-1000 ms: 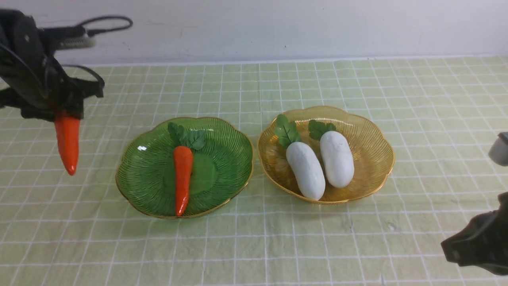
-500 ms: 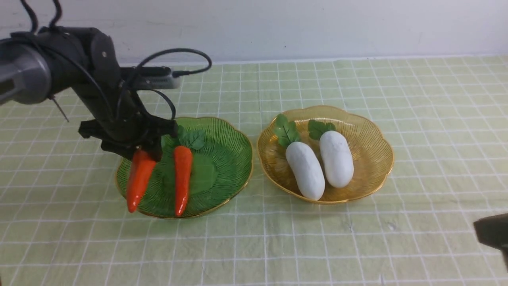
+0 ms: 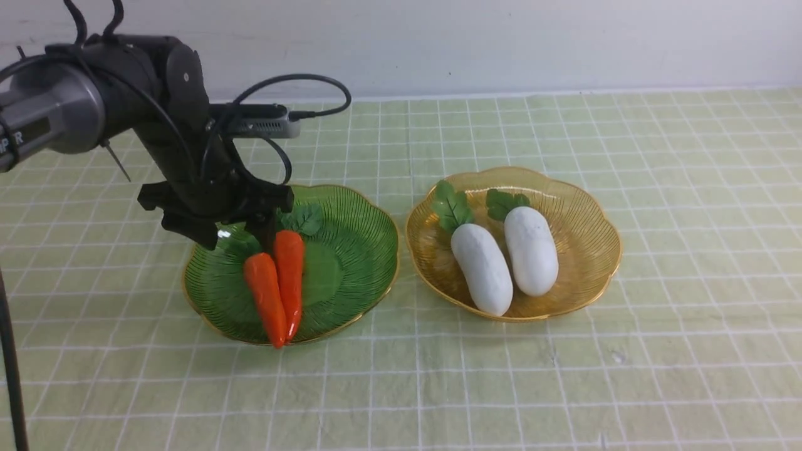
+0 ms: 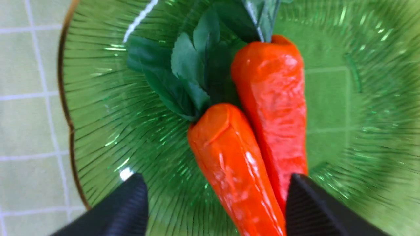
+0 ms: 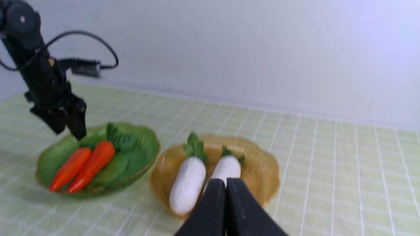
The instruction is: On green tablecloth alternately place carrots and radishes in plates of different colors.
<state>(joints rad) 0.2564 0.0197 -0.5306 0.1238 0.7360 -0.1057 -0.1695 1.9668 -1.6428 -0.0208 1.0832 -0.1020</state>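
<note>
Two orange carrots (image 3: 266, 300) (image 3: 289, 275) lie side by side in the green plate (image 3: 376, 213), leaf tops toward the back. Just above their leaf ends hangs my left gripper (image 3: 229, 235), open and holding nothing. In the left wrist view, the nearer carrot (image 4: 229, 157) runs between the spread fingers (image 4: 131, 203), close beside one of them. Two white radishes (image 3: 482, 268) (image 3: 531, 250) rest in the amber plate (image 3: 589, 213). My right gripper (image 5: 225, 179) is shut and empty, pulled back from the amber plate (image 5: 262, 157); the front view does not show it.
The green tablecloth (image 3: 438, 388) covers the whole table up to the white wall behind. The two plates stand close together with a narrow gap. A cable and camera unit (image 3: 263, 125) stick out from the left wrist over the cloth behind the green plate.
My left arm carried a carrot from the far left over the green plate and opened; that carrot now lies beside the first one. The right arm has left the front view.
</note>
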